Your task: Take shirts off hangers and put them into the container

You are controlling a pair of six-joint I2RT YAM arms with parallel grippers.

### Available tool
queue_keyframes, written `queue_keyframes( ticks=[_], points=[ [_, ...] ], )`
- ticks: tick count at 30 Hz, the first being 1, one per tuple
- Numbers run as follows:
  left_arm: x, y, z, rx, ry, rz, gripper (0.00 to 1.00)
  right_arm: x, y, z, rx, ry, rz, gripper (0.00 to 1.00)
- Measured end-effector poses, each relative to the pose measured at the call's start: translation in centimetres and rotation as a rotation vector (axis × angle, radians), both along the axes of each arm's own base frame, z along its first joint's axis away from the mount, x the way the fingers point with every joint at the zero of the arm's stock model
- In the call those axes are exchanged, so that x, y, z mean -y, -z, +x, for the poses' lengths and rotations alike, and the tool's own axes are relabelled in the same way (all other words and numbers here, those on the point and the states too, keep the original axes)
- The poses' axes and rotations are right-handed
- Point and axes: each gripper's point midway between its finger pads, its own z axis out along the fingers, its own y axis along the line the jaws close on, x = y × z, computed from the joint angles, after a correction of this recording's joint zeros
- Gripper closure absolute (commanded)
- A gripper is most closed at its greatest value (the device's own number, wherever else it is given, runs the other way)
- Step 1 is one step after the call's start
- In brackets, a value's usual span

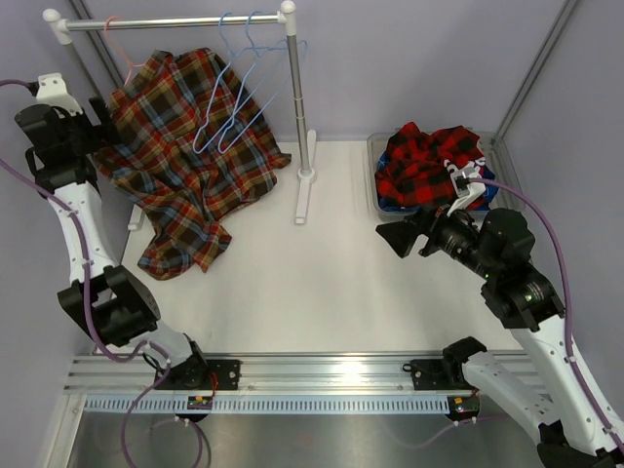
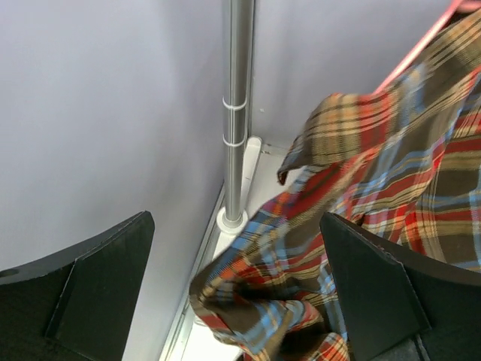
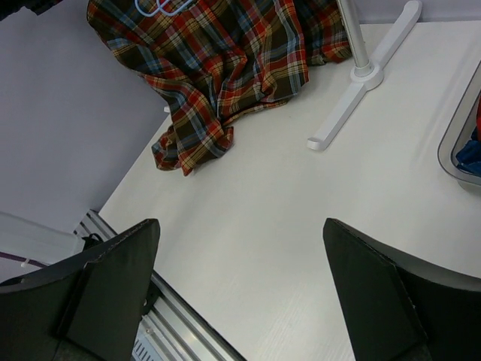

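A white table (image 1: 322,283) fills the overhead view, closed in by pale lilac walls. At 11 o'clock stands a white-and-steel rack (image 1: 292,97). The brown/olive shirt (image 1: 190,166) hangs from the rack's left end, where a pink-red hanger (image 1: 122,54) hooks over the rail, and it spills down onto the table in a crumpled heap. Two light blue hangers (image 1: 239,88) hang bare on the rail, their lower ends against the cloth.

At 2 o'clock sits the container (image 1: 374,175). The red-and-black shirt (image 1: 424,166) is piled in it, with a strip of the blue shirt (image 1: 395,207) showing underneath (only an edge is visible).

The left gripper (image 2: 237,222) is raised at 10 o'clock by the brown shirt's left edge, jaws spread wide, the cloth ahead of them. The right gripper (image 3: 240,226) hovers at 3 o'clock just beside the container, jaws likewise wide apart over bare table.
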Motion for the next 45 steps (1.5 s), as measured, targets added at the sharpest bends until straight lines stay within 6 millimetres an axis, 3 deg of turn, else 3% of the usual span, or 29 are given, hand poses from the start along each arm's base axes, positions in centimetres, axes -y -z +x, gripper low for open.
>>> queue_keyframes(
  ticks=[3,8,13,17,23,36,45],
  points=[
    [-0.4,1.6,0.9,-0.025,0.046,-0.016,0.02,-0.1,0.1,-0.1,0.001,-0.006,-0.004,0.01],
    [1.0,5.1,2.8,-0.076,0.171,-0.080,0.08,0.0,0.4,0.1,-0.001,0.001,-0.011,0.01],
    [2.7,6.4,3.5,-0.086,0.262,-0.161,0.18,-0.1,0.9,0.4,-0.012,0.005,-0.021,0.01],
    [4.1,6.1,3.5,-0.073,0.321,-0.220,0.27,-0.1,1.4,0.6,-0.024,0.007,-0.028,0.01],
    [5.4,5.3,3.0,-0.057,0.356,-0.266,0.30,-0.2,1.6,0.7,-0.026,0.008,-0.030,0.00],
    [9.1,0.4,-2.1,0.037,0.354,-0.289,0.29,-0.3,1.6,0.4,-0.022,0.003,-0.030,0.01],
    [10.4,2.4,-1.6,-0.016,0.333,-0.319,0.45,-0.2,1.2,0.1,-0.006,0.004,-0.024,0.01]
  ],
)
